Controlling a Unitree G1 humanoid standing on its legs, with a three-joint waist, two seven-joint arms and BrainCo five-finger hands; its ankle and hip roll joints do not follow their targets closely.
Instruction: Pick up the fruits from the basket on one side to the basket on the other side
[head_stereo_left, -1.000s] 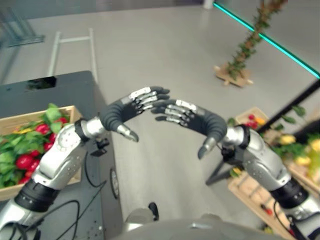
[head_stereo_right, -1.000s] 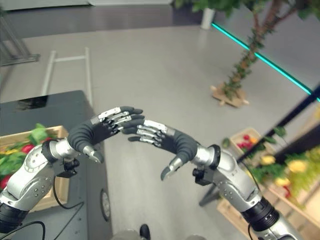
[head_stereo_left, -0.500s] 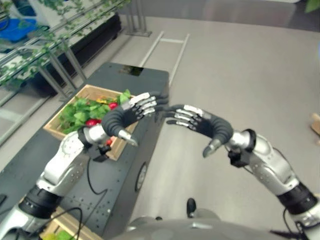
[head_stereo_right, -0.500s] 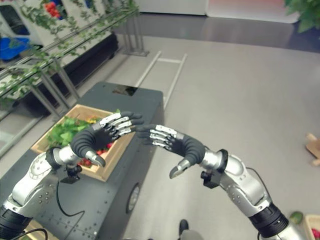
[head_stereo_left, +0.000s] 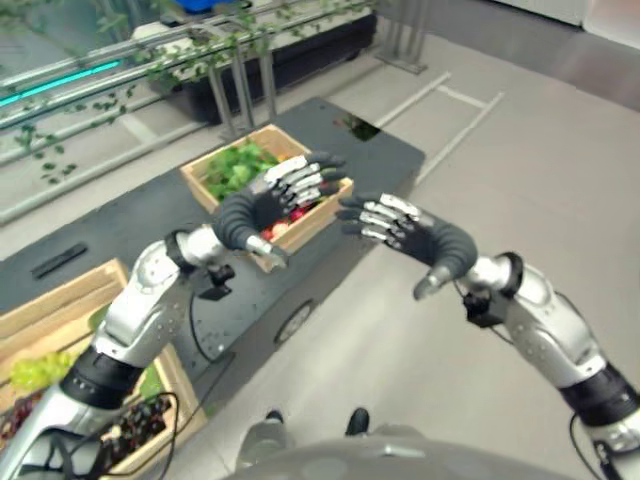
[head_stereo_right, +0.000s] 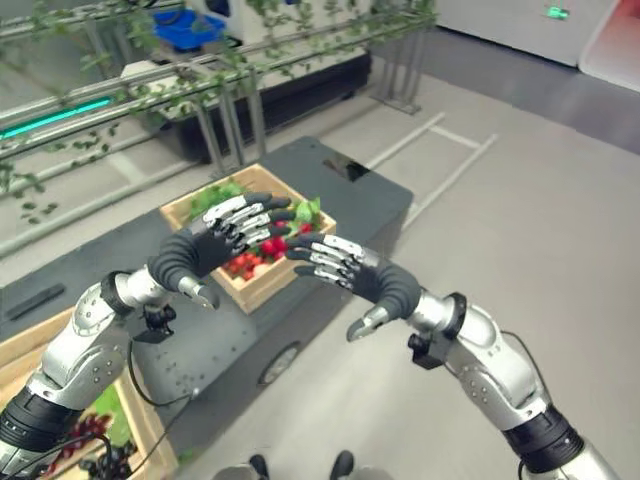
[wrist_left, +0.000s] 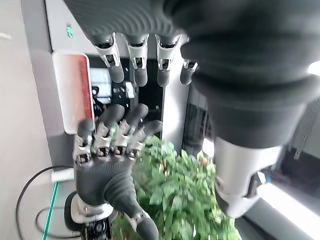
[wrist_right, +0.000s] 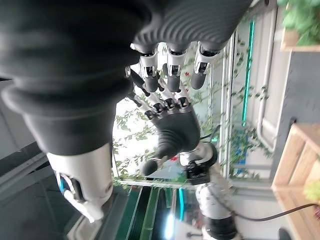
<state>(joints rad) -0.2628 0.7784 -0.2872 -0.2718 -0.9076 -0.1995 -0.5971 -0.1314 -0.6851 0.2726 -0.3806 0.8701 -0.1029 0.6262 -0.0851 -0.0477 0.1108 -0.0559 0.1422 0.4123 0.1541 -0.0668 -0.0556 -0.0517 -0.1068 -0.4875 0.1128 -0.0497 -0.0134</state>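
Red fruits and green leaves (head_stereo_right: 262, 250) fill an open wooden crate (head_stereo_left: 262, 180) on the dark counter (head_stereo_left: 130, 235), just beyond the left hand (head_stereo_left: 262, 203). The right hand (head_stereo_left: 415, 232) hangs beside it over the floor, fingers loosely spread, both empty. Since a moment ago the view has swung left, bringing a second wooden crate (head_stereo_left: 60, 300) into sight.

1. Dark grey platform (head_stereo_right: 330, 195) carries one wooden crate (head_stereo_right: 258, 285) holding green leaves and red fruits.
2. A small flat black object (head_stereo_right: 34, 300) lies on the platform's left part.
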